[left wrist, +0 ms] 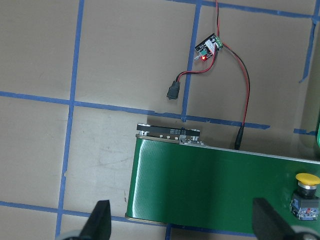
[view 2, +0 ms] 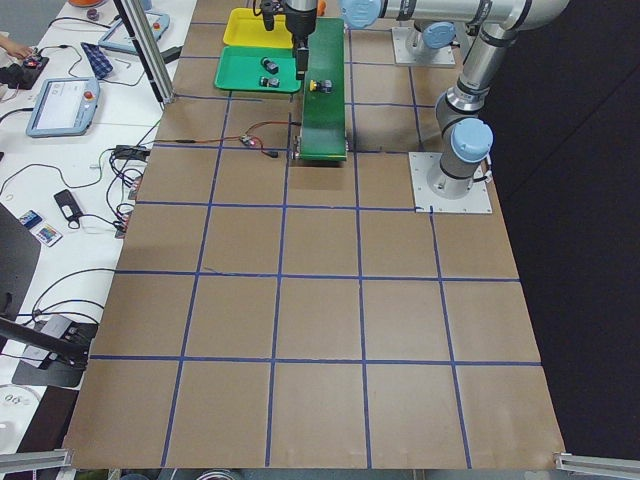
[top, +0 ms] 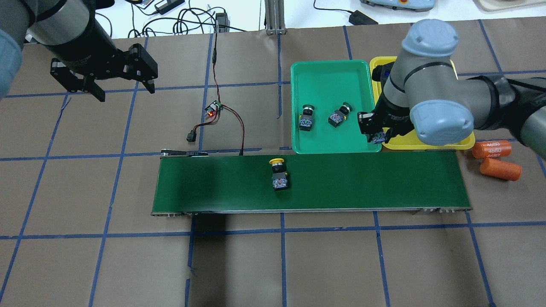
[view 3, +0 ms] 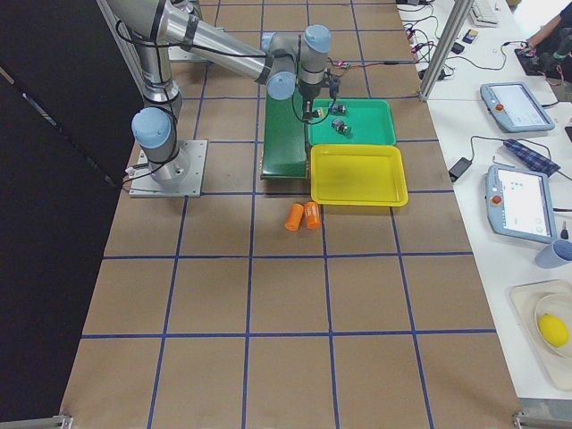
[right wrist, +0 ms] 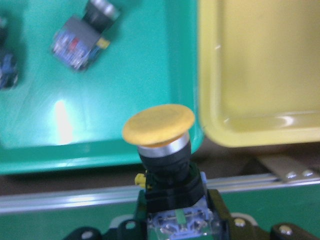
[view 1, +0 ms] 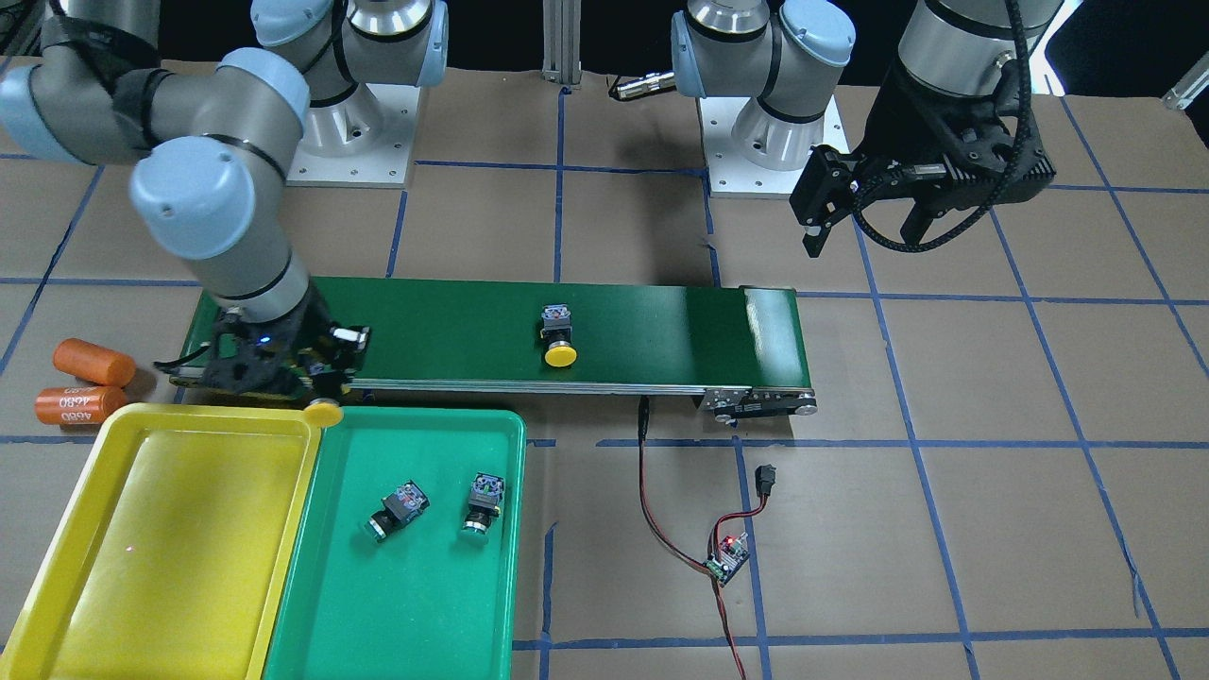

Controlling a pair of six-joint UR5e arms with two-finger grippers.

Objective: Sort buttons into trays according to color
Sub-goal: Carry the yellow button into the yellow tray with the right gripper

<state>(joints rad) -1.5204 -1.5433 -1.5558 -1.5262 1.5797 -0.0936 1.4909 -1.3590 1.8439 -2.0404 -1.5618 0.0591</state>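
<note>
right gripper [view 1: 326, 378] pinching yellow button [right wrist: 159, 123] over the seam between yellow tray [view 1: 189, 538] and green tray [view 1: 416, 604] | left gripper [top: 125, 91] spread above the table [top: 85, 192]

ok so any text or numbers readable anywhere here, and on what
"4680": on one orange cylinder.
Label on the held yellow button: blurred, unreadable.
Labels on the belt yellow button and the green buttons: too small to read.
Nothing else legible.
</note>
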